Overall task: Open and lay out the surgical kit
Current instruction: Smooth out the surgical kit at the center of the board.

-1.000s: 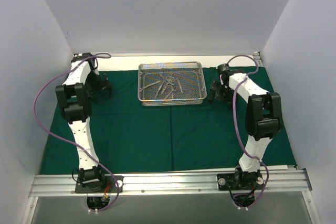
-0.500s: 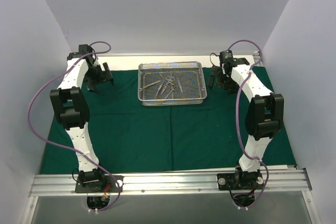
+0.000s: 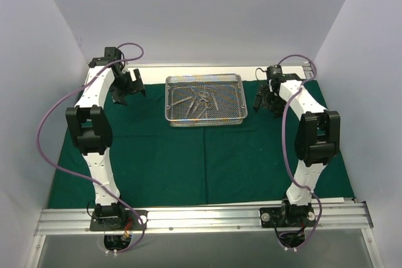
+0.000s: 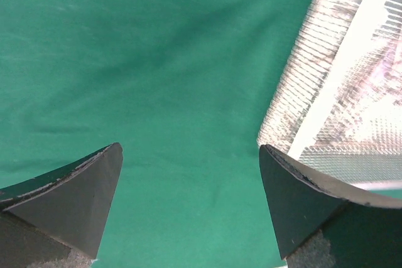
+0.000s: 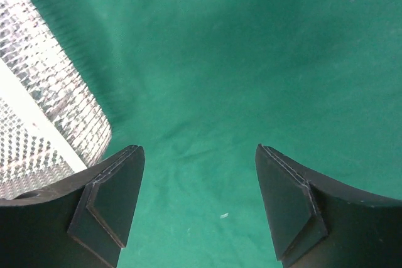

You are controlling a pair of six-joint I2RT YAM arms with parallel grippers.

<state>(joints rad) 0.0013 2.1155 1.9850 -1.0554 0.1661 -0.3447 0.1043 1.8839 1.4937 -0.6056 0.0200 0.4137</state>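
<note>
A dark green cloth (image 3: 207, 155) lies spread flat beneath both of my arms, with faint fold lines across it. It fills the ground under each claw and reaches well past them toward the near side.

Between my two claws, toward the far end of the cloth, sits the rectangular wire-mesh tray (image 3: 206, 121). It is to the right of my left claw (image 3: 125, 86) and to the left of my right claw (image 3: 267, 98). Inside the tray, several slim steel instruments (image 3: 198, 101) lie in a loose cluster; I cannot tell them apart singly.

Through the left wrist camera, my left claw (image 4: 188, 149) is spread wide with nothing between its fingers, only green cloth below. A rounded tray corner (image 4: 333, 92) shows just beyond its right fingertip.

Through the right wrist camera, my right claw (image 5: 198, 149) is likewise spread wide and holds nothing. The tray's mesh wall (image 5: 44, 92) shows just beyond its left fingertip.
</note>
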